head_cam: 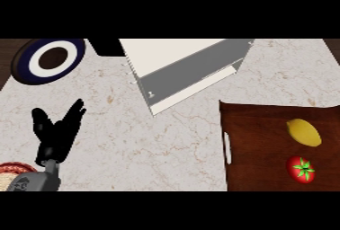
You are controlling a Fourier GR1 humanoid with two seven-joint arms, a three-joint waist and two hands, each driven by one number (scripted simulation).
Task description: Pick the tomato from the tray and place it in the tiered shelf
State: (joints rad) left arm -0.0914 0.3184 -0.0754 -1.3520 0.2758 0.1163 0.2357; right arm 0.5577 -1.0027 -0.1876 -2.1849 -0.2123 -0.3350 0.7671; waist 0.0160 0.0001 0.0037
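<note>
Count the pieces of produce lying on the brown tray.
2: a lemon toward the tray's far right, and a tomato just nearer than it. None looks hidden.

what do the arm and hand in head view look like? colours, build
Only the left hand shows: matte black all over, slim fingers and a thumb on a narrow black palm. Below it is a grey forearm with a rounded casing. No cables visible, but the casing has a small dark marking. The right arm is out of view.

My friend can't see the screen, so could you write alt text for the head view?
A red tomato and a yellow lemon lie on a dark wooden tray at the right of a marble counter. A white tiered shelf stands at the back, and the left robot hand rests open at the left.
</note>
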